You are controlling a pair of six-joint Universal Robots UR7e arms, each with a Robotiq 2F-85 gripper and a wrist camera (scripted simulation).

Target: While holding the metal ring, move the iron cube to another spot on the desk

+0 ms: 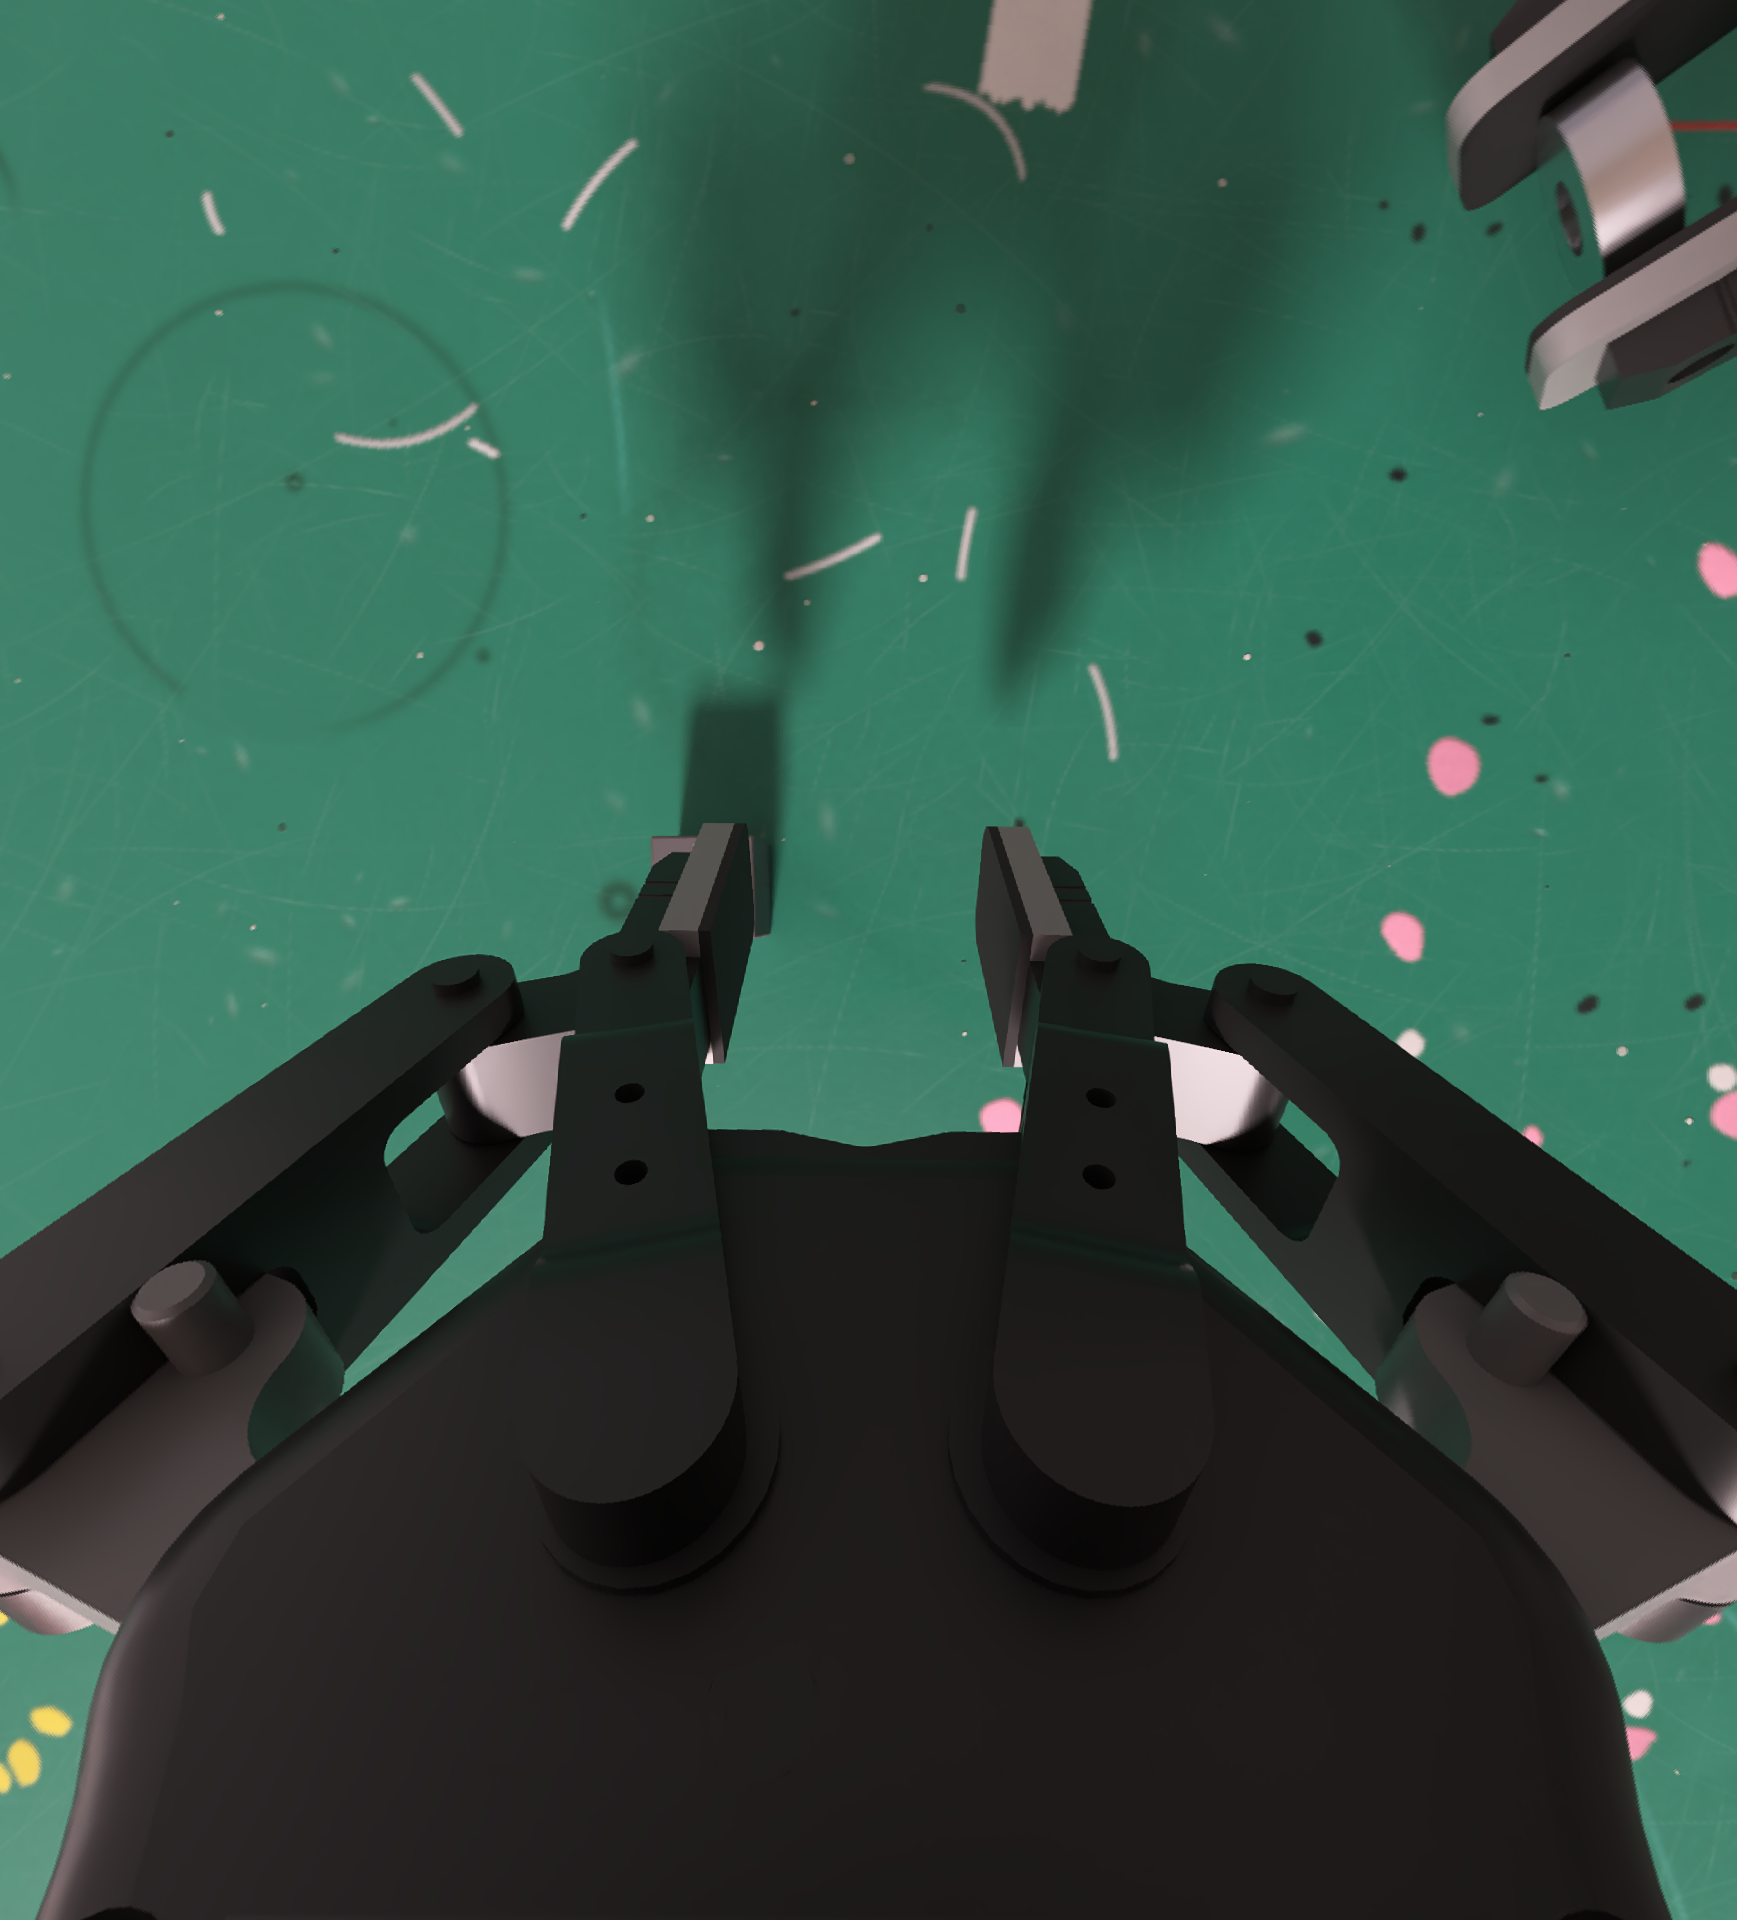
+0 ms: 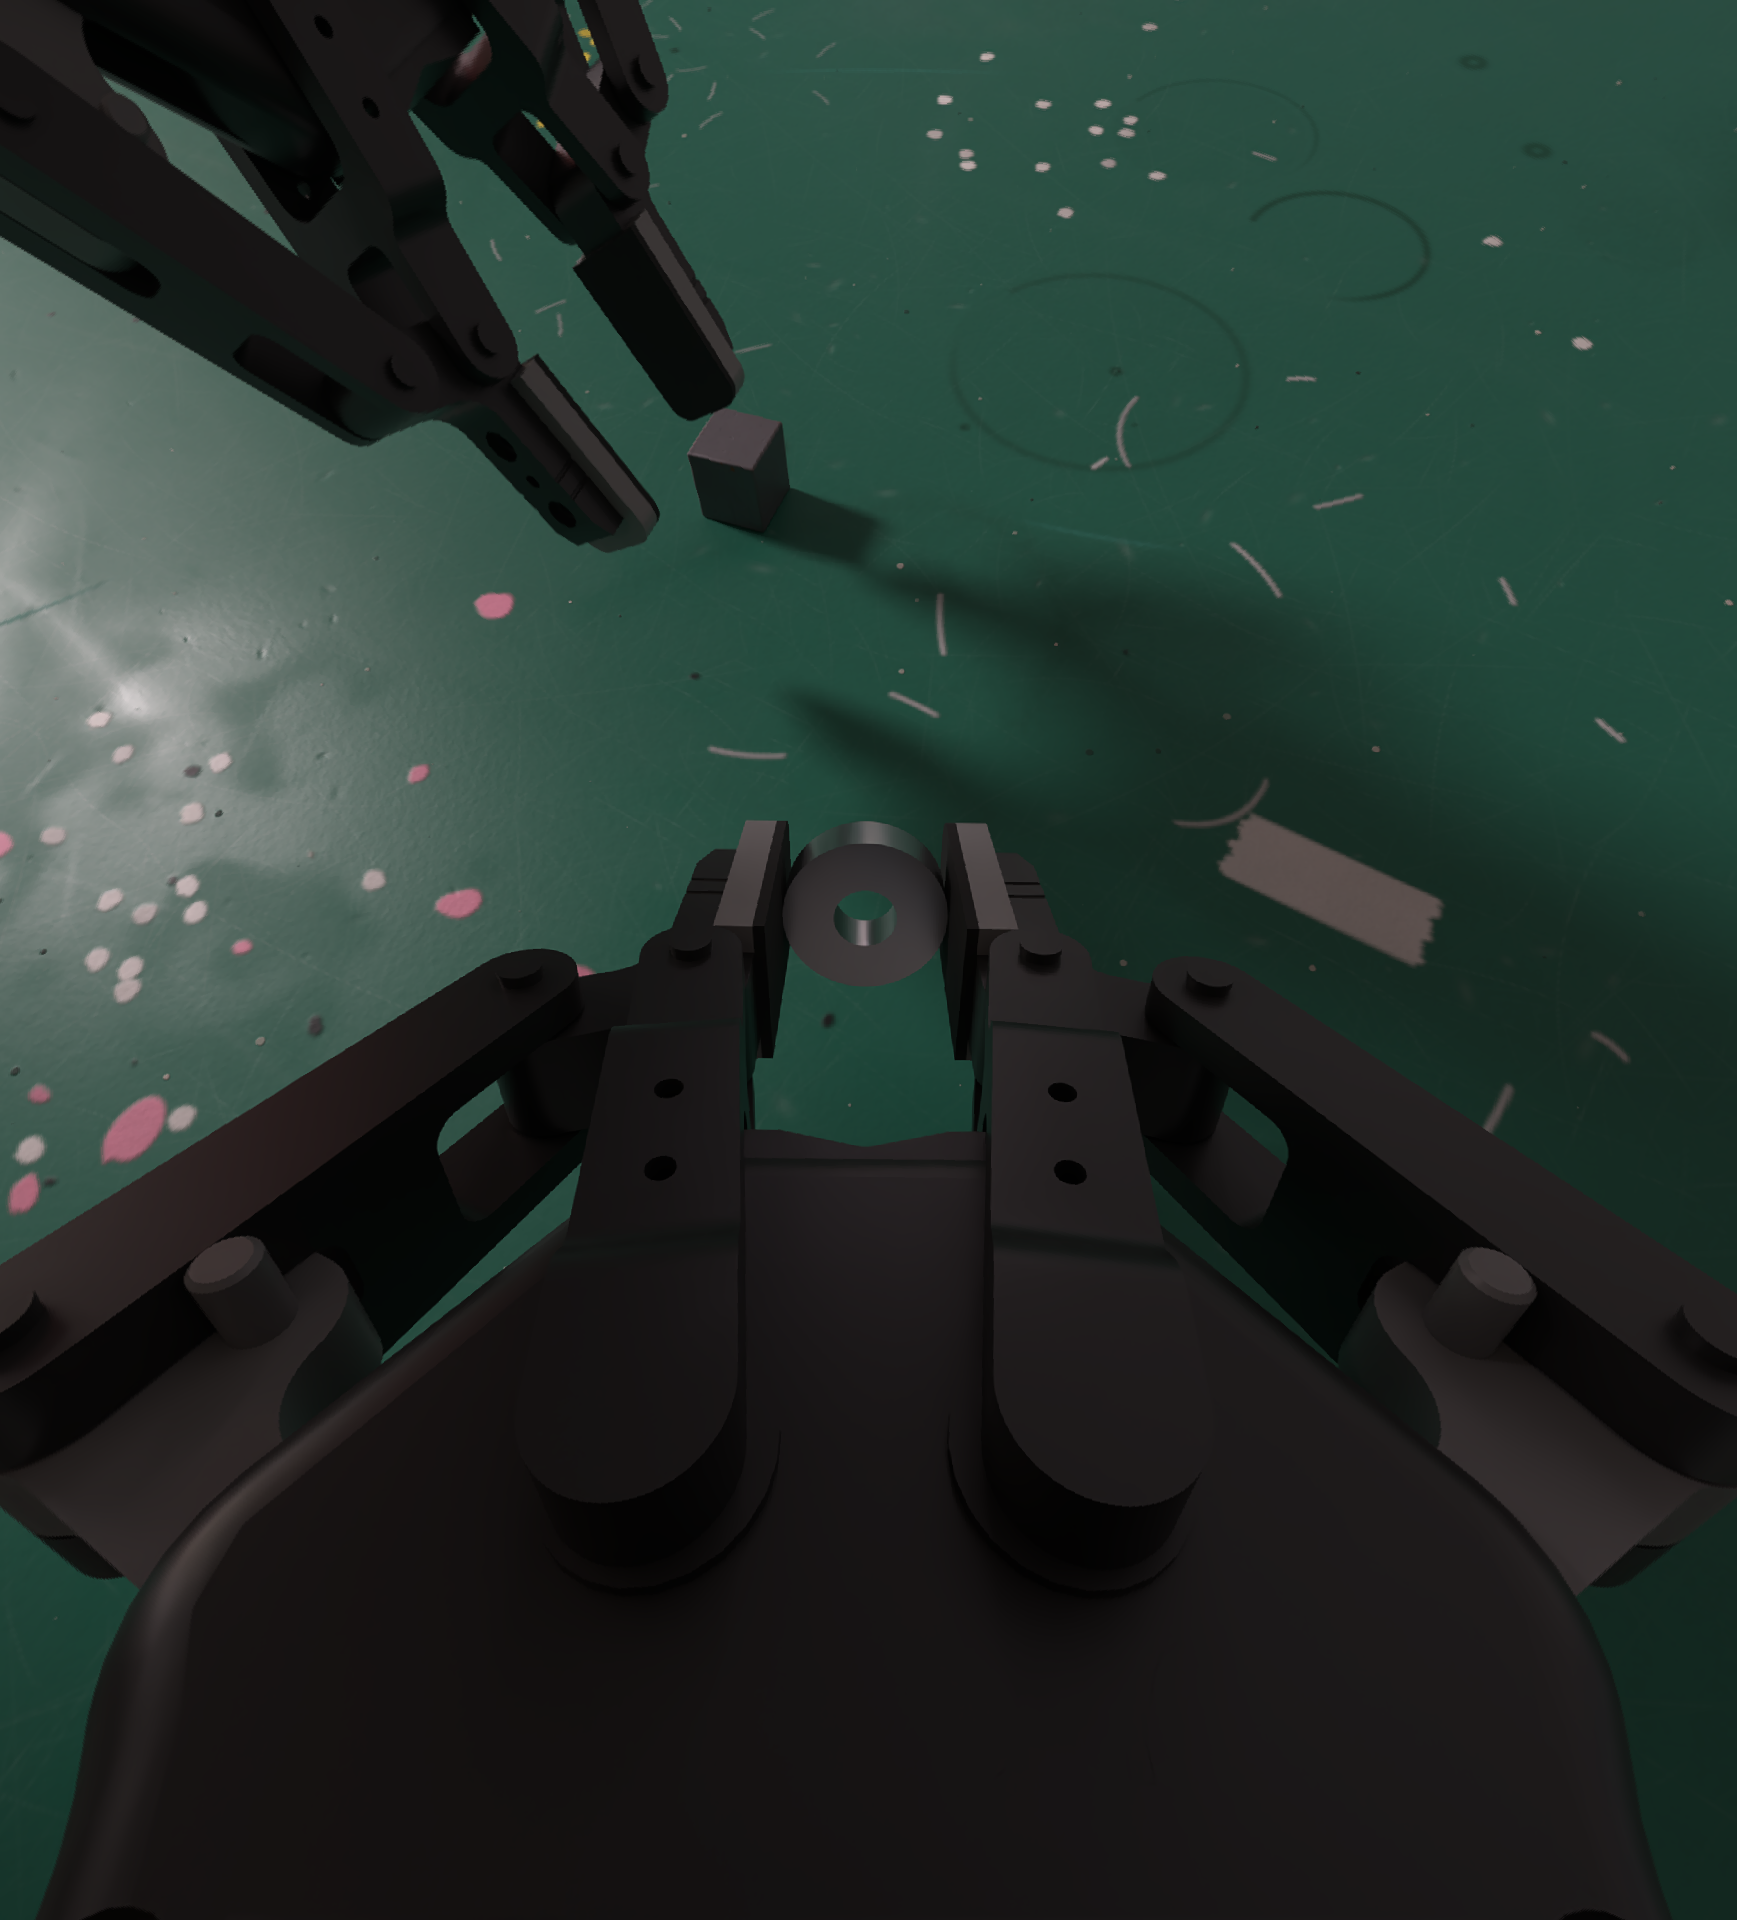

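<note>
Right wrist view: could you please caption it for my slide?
Right hand grips the metal ring; open left hand hovers by the iron cube.

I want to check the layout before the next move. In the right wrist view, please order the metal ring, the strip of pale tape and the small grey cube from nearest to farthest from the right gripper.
1. Grey metal ring: between the right gripper fingers, held.
2. Pale tape strip: on the green desk, to the right.
3. Small grey iron cube: ahead on the left, by the left gripper.

Two wrist cameras, each looking down along its own fingers at the green desk (image 1: 324, 935)
Both sit close above it; each catches the other gripper; the tape strip (image 2: 1331, 902) shows in both.
</note>
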